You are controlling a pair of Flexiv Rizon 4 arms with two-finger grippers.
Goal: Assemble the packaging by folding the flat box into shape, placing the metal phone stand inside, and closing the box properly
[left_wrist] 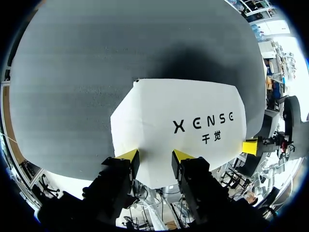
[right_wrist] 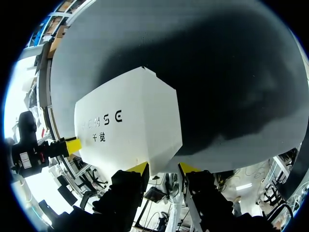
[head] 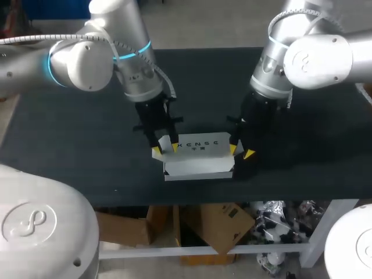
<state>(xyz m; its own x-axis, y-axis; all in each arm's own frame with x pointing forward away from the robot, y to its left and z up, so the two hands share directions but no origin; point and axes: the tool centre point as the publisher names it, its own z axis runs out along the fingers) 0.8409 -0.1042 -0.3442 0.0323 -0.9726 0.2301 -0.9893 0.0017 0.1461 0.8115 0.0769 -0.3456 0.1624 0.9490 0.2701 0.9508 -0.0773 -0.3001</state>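
Both spread, left gripper [head: 164,150] and right gripper [head: 240,152] flank the white box [head: 200,156]; uneven pressing could shove it off the table's [head: 81,151] front edge.

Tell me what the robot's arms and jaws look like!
Both are chunky silver-grey tubes with round joints and thin grey cables. The left arm has a glowing blue ring; the right arm has a swirly mark on a round cap. Their jaws are black with bright yellow wedge tips.
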